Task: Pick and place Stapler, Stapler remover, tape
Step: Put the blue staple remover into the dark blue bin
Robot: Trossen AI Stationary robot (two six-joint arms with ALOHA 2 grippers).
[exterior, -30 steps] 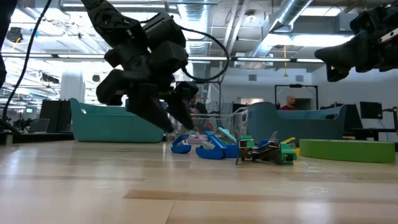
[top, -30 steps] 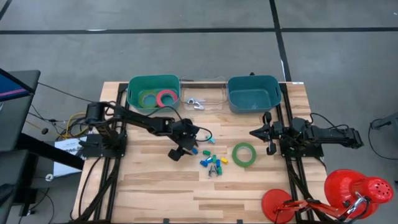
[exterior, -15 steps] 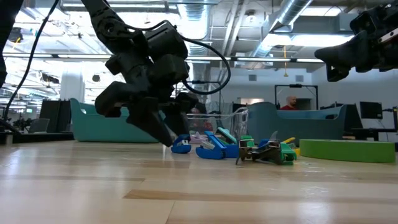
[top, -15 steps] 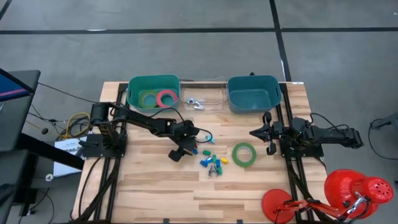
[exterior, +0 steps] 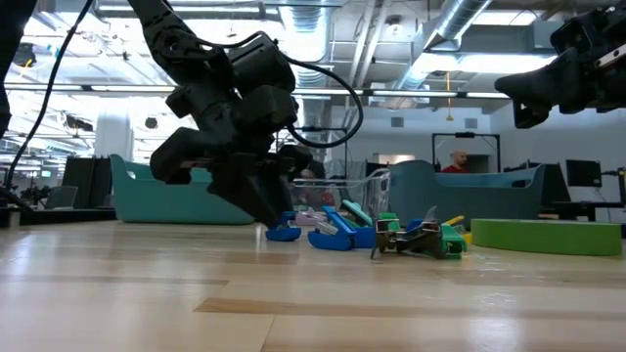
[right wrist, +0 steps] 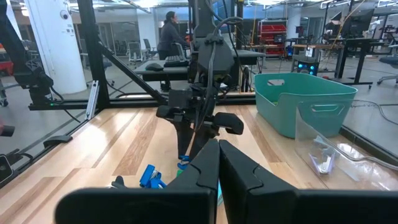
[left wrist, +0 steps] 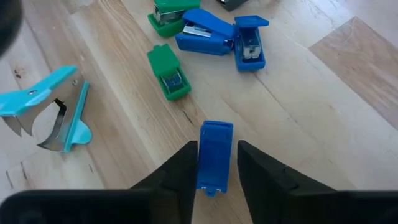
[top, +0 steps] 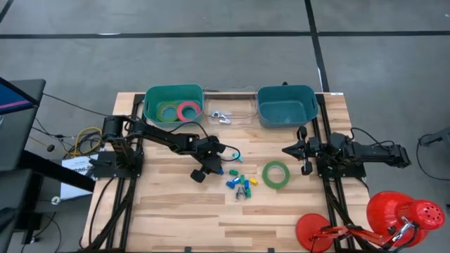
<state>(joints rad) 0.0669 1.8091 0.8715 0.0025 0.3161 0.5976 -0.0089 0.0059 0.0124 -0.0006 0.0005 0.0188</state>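
Between the left gripper's (left wrist: 217, 165) two fingers: a small blue stapler (left wrist: 214, 155), lying flat on the table (top: 176, 211). Jaws are narrowed close to its long sides; contact looks near or just made, can't confirm a firm pinch, and it is not lifted.

Just ahead of that gripper: rest of the small pile — green stapler (left wrist: 168, 73), two more blue staplers (left wrist: 214, 38), and a light blue staple remover (left wrist: 53, 106) off to one side.

Right beside the pile, toward the right arm: one green tape roll (top: 276, 174), loose on the table.

Right gripper (top: 304, 150) hangs idle near the tape roll, fingers pressed together, holding nothing.

Progress, judging by layout: a green and a pink tape ring sit in the left green bin (top: 151, 98); a metal piece is in the clear tray (top: 242, 116); the right teal bin (top: 285, 105) looks empty. Left to do: the staplers, the remover and the last tape.
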